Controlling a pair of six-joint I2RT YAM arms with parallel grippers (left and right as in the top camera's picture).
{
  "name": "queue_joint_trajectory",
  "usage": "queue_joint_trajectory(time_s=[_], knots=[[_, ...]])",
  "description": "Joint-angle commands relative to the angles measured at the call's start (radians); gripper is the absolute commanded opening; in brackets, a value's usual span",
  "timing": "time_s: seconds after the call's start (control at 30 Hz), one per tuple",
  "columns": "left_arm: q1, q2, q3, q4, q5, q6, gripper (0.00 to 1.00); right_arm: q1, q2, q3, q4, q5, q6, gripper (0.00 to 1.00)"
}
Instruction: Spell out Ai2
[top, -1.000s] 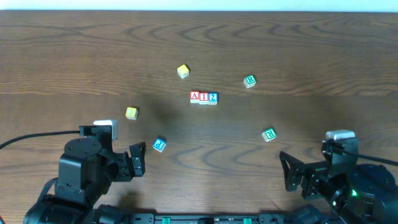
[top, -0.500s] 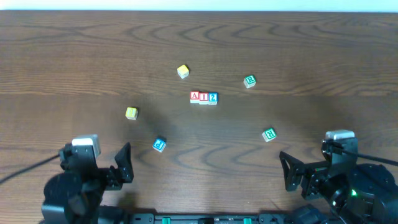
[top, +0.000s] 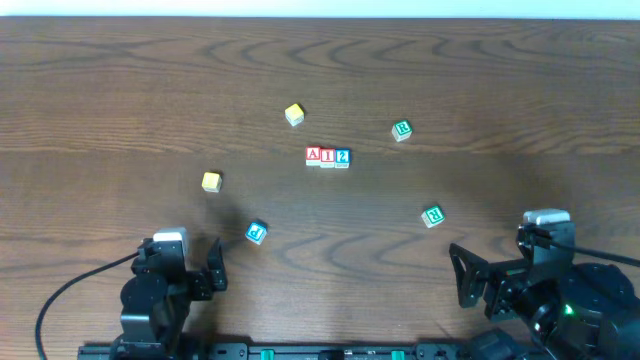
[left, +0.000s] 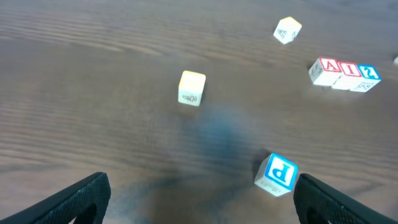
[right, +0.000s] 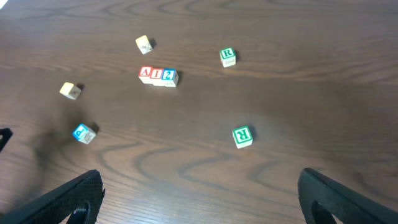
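Note:
Three small letter blocks stand touching in a row mid-table: a red A block (top: 314, 155), a red I block (top: 328, 156) and a blue 2 block (top: 342, 157). The row also shows in the left wrist view (left: 344, 70) and the right wrist view (right: 158, 75). My left gripper (top: 212, 268) is open and empty at the front left, near a blue P block (top: 256, 232). My right gripper (top: 463, 275) is open and empty at the front right, far from the row.
Loose blocks lie around the row: a yellow block (top: 294, 114) behind it, another yellow block (top: 211, 181) to the left, a green R block (top: 401, 130) at the right rear and a second green R block (top: 432, 216) at the right front.
My left arm has drawn back toward the front edge and turned, shifting first left, then right. The blocks and the right arm have not moved.

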Motion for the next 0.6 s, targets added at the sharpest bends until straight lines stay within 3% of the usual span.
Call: queue_joint_trajectory(time_s=[0.0, 0.57], knots=[[0.007, -0.036, -0.042, 0.022, 0.014, 0.021, 0.95, 0.008, 0.000, -0.003, 0.000, 0.008, 0.014, 0.99], [0.008, -0.040, -0.112, 0.044, 0.018, 0.010, 0.95, 0.008, 0.000, -0.003, 0.000, 0.008, 0.014, 0.99]])
